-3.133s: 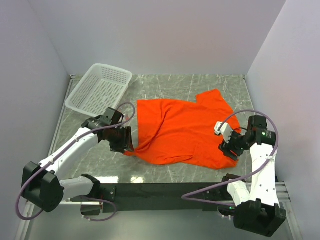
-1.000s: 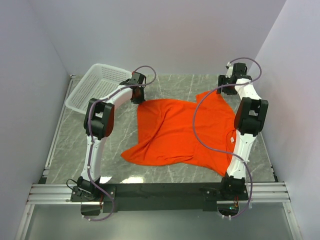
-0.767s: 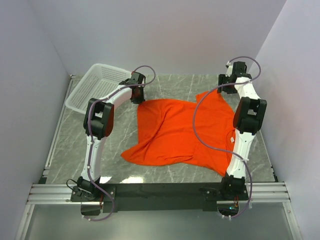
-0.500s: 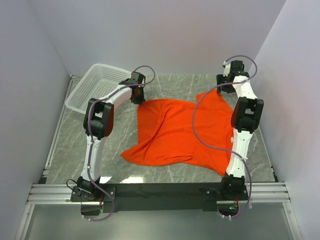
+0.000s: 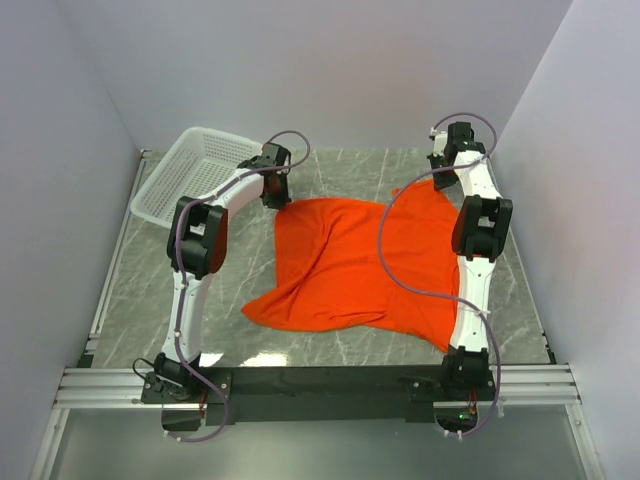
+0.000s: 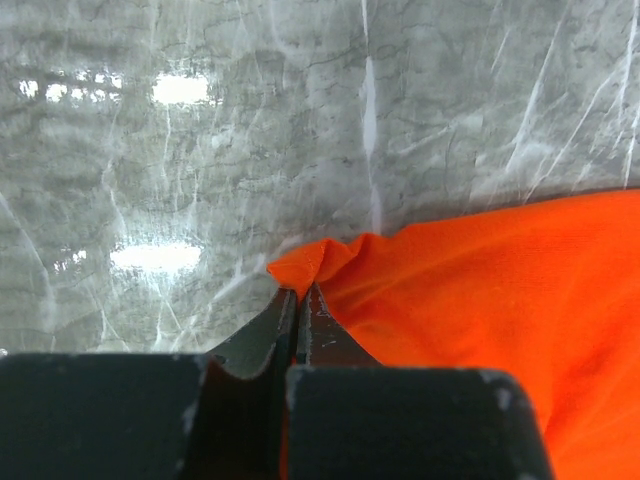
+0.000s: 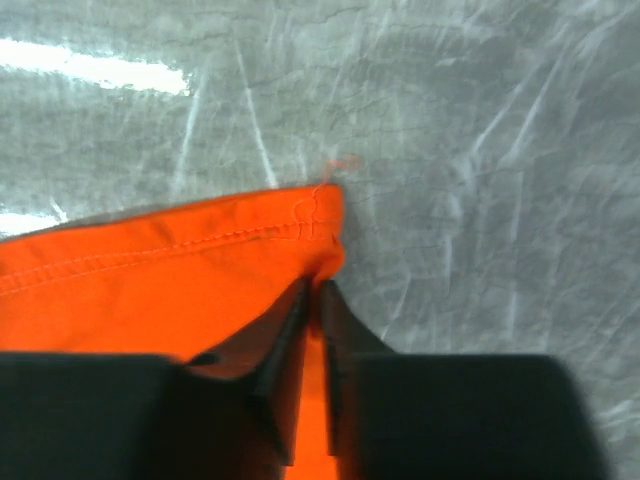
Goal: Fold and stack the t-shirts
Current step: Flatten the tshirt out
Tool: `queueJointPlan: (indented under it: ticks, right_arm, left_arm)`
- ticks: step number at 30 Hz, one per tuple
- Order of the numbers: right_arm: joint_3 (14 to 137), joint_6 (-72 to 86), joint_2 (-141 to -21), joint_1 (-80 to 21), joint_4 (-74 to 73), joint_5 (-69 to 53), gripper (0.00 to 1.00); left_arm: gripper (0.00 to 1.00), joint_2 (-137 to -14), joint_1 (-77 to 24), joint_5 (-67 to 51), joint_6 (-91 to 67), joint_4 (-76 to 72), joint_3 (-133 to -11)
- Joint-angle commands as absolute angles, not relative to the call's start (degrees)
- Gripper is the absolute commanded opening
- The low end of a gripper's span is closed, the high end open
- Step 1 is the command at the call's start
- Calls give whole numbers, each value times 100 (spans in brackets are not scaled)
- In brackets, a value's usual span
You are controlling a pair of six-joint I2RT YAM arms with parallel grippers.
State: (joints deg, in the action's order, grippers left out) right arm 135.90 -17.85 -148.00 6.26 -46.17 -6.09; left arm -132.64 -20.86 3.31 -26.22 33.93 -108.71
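Note:
One bright orange-red t-shirt (image 5: 365, 265) lies spread and rumpled on the marble table. My left gripper (image 5: 275, 192) reaches to its far left corner and is shut on a pinched fold of the cloth (image 6: 320, 262). My right gripper (image 5: 440, 172) is stretched out to the shirt's far right corner. In the right wrist view its jaws stand closed on the stitched hem corner (image 7: 322, 232), with orange cloth caught between them. The shirt's near edge lies loose on the table.
A white mesh basket (image 5: 196, 177) stands at the far left, just beside my left arm. White walls close in the table on three sides. Bare grey marble (image 5: 180, 290) shows to the left of the shirt and along the near edge.
My right gripper has moved a long way from the shirt's right side to the far edge and closed on the shirt's hem corner. The left gripper has moved to the far left corner and shut on it.

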Motion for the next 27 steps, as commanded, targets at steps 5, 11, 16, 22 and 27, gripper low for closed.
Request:
queueJointPlan:
  ticks: [5,11,16,22,27]
  right_arm:
    - [13651,-1951,-14609,668,-4528,-712,0]
    - [14194,-1670,-14546,581,-3727,-370,0]
    - [14150,-1784,-14475,378,-2850,-9,0]
    - [14238,-1767,-14520,299,-2435,158,36]
    - [13949,-1635,-14169,378,-2487,72,85]
  left_arm:
    - [0,-13060,-2030,588,-2654,3428,-11460]
    - [0,-13491,-1776,923,-2794,3630,-12400]
    - [0,-13781,-1617,730,-2865,3464,-12902]
    - [9,-13860,-1521,422,-2979,3340,-12920]
    - [50,-13598,-1503,45,-2980,3147,-12911]
